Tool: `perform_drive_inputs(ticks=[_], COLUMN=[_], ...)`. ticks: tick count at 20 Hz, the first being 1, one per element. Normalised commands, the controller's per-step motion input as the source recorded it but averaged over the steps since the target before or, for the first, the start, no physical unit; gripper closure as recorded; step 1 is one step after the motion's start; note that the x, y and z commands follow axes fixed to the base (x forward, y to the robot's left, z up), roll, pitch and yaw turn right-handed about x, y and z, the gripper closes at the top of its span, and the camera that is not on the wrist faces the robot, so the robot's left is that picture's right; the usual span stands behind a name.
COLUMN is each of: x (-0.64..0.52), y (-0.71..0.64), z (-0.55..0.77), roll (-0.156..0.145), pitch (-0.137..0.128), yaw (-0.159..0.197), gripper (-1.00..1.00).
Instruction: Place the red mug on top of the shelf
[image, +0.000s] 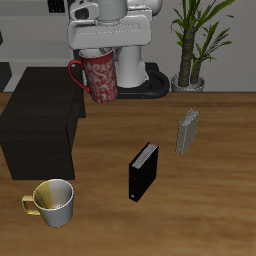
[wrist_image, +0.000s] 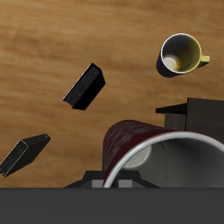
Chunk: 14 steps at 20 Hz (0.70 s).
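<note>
The red mug, dark red with a mottled pinkish pattern, hangs tilted in the air, held at its rim by my gripper. It is beside the far corner of the black shelf and above the table. In the wrist view the mug fills the foreground with its white inside facing the camera. A corner of the shelf shows just beyond it. The fingertips are visible at the mug's rim.
A yellow-and-white mug stands near the table's front edge, before the shelf. A small upright black book stands mid-table and a grey book farther back. A potted plant stands at the back.
</note>
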Motion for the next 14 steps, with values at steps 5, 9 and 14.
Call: perform_drive_inputs(ticks=[5, 9, 14], x=[-0.04, -0.01, 0.03], y=[-0.76, -0.54, -0.42], z=[0.09, 0.03, -0.08], roll=[-0.077, -0.044, -0.026], pitch=[0.005, 0.022, 0.027], yaw=[-0.019, -0.001, 0.01], gripper=[1.0, 1.0, 1.0])
